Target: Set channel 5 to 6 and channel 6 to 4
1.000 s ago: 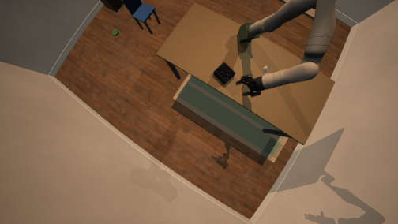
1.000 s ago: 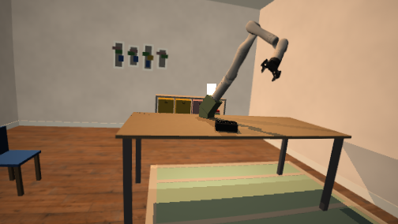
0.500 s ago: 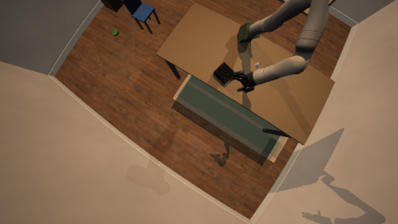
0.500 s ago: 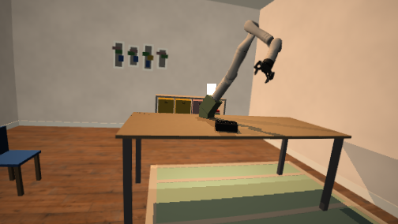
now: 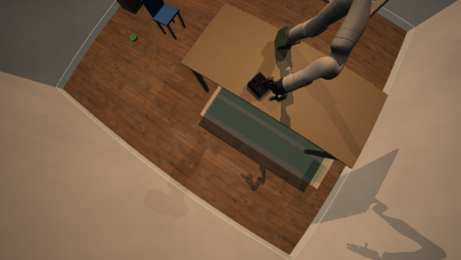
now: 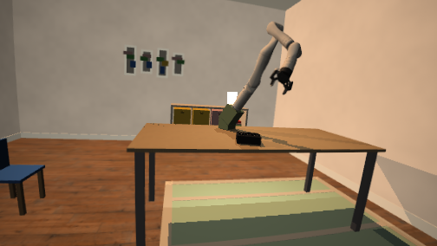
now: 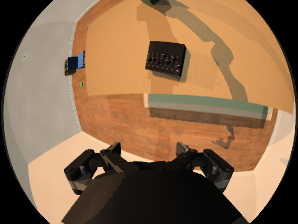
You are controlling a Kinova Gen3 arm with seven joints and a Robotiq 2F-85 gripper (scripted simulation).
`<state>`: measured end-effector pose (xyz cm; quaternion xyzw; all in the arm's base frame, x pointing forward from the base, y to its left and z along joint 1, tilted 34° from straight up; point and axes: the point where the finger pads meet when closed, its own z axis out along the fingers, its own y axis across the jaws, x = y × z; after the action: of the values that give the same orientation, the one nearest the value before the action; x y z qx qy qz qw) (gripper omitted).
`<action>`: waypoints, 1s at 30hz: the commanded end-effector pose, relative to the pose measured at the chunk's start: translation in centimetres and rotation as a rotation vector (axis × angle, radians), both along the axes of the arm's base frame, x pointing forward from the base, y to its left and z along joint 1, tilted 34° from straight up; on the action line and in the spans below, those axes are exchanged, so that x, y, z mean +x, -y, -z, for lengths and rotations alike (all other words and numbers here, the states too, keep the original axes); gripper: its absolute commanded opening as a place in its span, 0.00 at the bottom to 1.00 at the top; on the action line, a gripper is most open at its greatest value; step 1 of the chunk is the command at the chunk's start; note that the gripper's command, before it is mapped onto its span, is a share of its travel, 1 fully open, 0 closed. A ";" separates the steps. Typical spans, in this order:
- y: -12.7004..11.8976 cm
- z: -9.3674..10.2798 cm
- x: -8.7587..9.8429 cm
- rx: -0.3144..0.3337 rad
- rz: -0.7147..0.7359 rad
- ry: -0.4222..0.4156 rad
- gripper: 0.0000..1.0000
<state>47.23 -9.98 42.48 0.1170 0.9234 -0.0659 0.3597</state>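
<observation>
The lighting desk [image 5: 259,84] [image 6: 248,138] [image 7: 165,59] is a small black box standing on the wooden table [image 5: 229,46] [image 6: 186,136] [image 7: 113,50], near its front edge. Its faders are too small to read in any view. My gripper [image 5: 275,91] [image 6: 283,83] [image 7: 148,149] is open and empty. It hangs high in the air, well above the table and to the right of the desk. In the wrist view the desk lies far below, ahead of the fingers.
The arm's green base [image 5: 284,37] [image 6: 229,117] stands on the table behind the desk. A green striped rug [image 5: 265,133] [image 6: 260,216] lies on the floor in front of the table. A blue chair [image 5: 166,14] [image 6: 19,173] stands far left.
</observation>
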 end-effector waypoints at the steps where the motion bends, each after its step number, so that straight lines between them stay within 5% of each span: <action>1: 0.7 1.0 -0.3 0.011 -0.001 -0.016 1.00; 8: 0.7 1.0 -0.3 0.011 -0.001 -0.016 1.00; 9: 1.5 3.1 -0.6 0.037 -0.022 -0.037 1.00; 17: 1.5 3.1 -0.6 0.037 -0.022 -0.037 1.00; 18: 2.2 5.1 -1.0 0.063 -0.044 -0.057 1.00; 28: 2.2 5.1 -1.0 0.063 -0.044 -0.057 1.00; 29: 2.6 7.2 -1.4 0.090 -0.066 -0.077 1.00; 30: 2.6 7.2 -1.4 0.090 -0.066 -0.077 1.00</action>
<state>46.08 -12.57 36.43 0.1025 0.9384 -0.0258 0.3291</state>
